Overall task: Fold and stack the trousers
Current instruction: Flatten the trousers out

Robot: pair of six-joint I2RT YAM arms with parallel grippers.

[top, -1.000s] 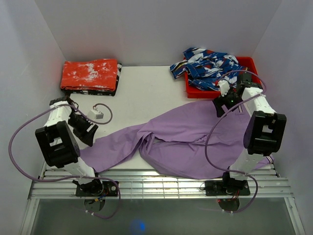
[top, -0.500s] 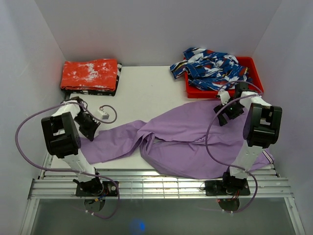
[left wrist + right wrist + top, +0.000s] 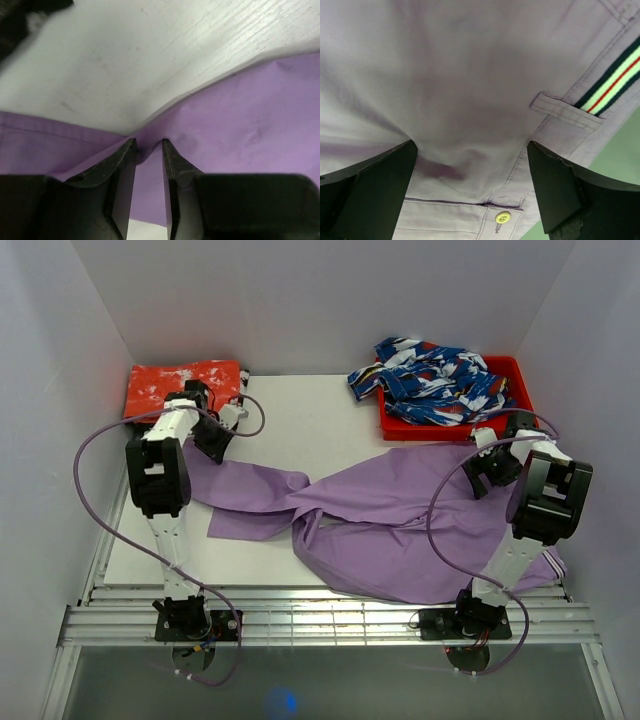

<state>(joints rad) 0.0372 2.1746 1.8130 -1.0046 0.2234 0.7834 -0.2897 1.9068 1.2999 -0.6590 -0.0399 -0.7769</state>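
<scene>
Lilac-purple trousers (image 3: 400, 510) lie spread and rumpled across the white table (image 3: 300, 410), with one leg drawn toward the far left and the waist end at the right. The left gripper (image 3: 148, 146) has just let go of that leg's cloth, its fingers slightly apart, near a folded red-orange cloth (image 3: 185, 390). The right gripper (image 3: 471, 147) hangs over the waistband with its fingers spread wide, holding nothing, by the striped trim (image 3: 612, 82) and a pale button (image 3: 502, 217), and beyond it a red tray (image 3: 400, 430) holds a blue-white-red patterned garment (image 3: 435, 380).
</scene>
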